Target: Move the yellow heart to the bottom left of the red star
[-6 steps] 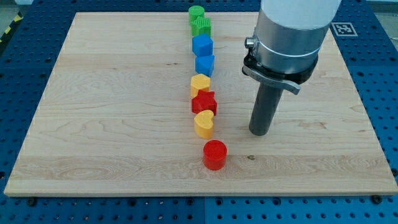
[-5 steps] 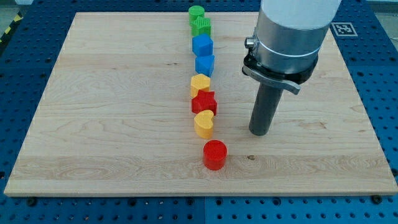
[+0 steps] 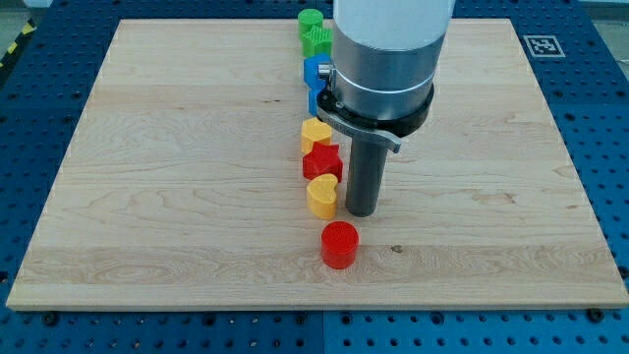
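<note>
The blocks stand in a column down the middle of the wooden board (image 3: 147, 177). The red star (image 3: 321, 160) is in the middle of it. The yellow heart (image 3: 321, 197) lies just below the star, touching or nearly touching it. A yellow hexagon (image 3: 314, 132) lies just above the star. My tip (image 3: 360, 212) is on the board right beside the yellow heart, on its right, very close to it. I cannot tell whether they touch.
A red cylinder (image 3: 340, 244) stands below the heart. Above the yellow hexagon are two blue blocks (image 3: 316, 71), partly hidden by the arm, and two green blocks (image 3: 313, 31) at the board's top edge.
My tip has moved left, from well right of the column to right beside the yellow heart. The blocks have not moved.
</note>
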`<move>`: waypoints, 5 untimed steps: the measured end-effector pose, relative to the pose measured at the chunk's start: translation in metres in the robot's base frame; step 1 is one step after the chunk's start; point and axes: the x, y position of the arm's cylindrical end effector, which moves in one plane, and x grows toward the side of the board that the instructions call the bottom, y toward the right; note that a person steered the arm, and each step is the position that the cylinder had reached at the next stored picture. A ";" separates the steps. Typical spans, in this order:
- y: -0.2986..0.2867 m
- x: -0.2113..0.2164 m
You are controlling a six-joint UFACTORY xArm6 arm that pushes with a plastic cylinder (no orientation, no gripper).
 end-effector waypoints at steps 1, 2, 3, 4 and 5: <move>0.000 0.000; -0.002 0.000; -0.020 0.000; -0.048 0.000; -0.079 0.000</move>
